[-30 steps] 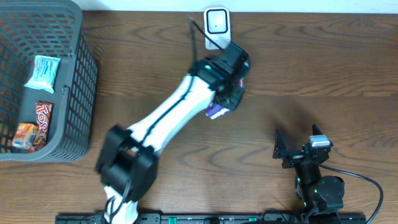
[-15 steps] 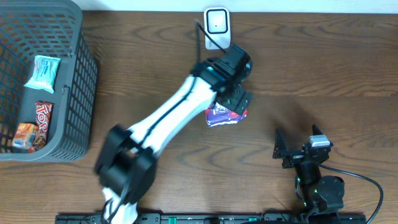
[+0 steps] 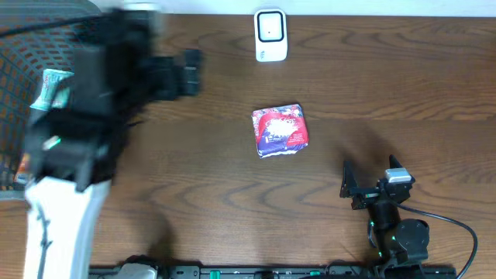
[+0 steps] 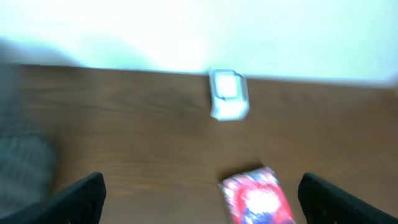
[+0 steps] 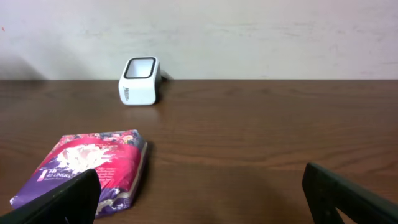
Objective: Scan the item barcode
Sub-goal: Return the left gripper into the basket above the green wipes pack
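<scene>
Glossy red and purple plastic, soft and pillowy with a crimped end: that is the packet [image 5: 87,165], lying flat on the dark wood-grain table [image 5: 261,143]. Neither of my grippers has hold of it.

My right gripper [image 5: 202,186] is spread as wide as it goes, with nothing between its two matte black fingers [image 5: 62,199]. The packet lies just ahead of the left finger, its printed face up, with white lettering on the red. Farther ahead and slightly to the right of the packet stands the scanner [image 5: 140,81], a small white box with rounded corners and a dark-rimmed window on its sloping top, close to the pale wall. Only bare wood lies between packet and scanner.

My left gripper [image 4: 200,190] is likewise wide apart and empty. Its view is blurred. The packet sits low ahead, nearer its right finger, and the scanner stands farther ahead, about midway between the fingers.

From overhead my left arm is a dark smear above the grey lattice basket [image 3: 19,54]. A pale blue wrapper [image 3: 56,87] shows inside the basket. The packet lies well apart from that gripper, out in the open middle of the table, with the scanner upright beyond it.
</scene>
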`<state>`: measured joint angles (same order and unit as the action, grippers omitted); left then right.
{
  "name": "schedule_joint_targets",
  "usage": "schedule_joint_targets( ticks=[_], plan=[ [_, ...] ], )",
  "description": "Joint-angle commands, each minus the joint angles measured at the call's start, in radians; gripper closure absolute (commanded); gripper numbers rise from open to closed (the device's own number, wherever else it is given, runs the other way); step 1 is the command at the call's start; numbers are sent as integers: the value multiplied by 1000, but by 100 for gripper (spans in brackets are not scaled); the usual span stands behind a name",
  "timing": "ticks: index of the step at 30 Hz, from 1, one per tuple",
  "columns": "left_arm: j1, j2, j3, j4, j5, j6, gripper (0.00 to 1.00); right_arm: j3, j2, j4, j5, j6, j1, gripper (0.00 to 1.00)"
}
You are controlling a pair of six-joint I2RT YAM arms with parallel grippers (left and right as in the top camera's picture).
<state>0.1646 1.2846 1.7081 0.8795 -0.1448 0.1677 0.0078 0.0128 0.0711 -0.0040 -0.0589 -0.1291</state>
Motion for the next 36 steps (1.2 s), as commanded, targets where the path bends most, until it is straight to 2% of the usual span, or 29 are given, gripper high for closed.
schedule_joint_targets(
  ticks=[1, 5, 7, 9, 24, 36],
  plan=[
    [-174, -65, 11, 40, 4, 29, 2, -3, -4, 4, -2, 5, -2, 1],
    [-373, -98, 11, 105, 4, 43, 2, -3, -4, 4, -2, 5, -2, 1],
    [-470, -90, 11, 140, 4, 120, 2, -3, -4, 4, -2, 5, -2, 1],
    [-511, -76, 11, 167, 4, 152, 2, -3, -4, 4, -2, 5, -2, 1],
    [-531, 74, 11, 277, 3, 153, 2, -3, -4, 4, -2, 5, -2, 1],
    [-531, 116, 11, 287, 4, 152, 2, -3, -4, 4, -2, 5, -2, 1]
  ],
)
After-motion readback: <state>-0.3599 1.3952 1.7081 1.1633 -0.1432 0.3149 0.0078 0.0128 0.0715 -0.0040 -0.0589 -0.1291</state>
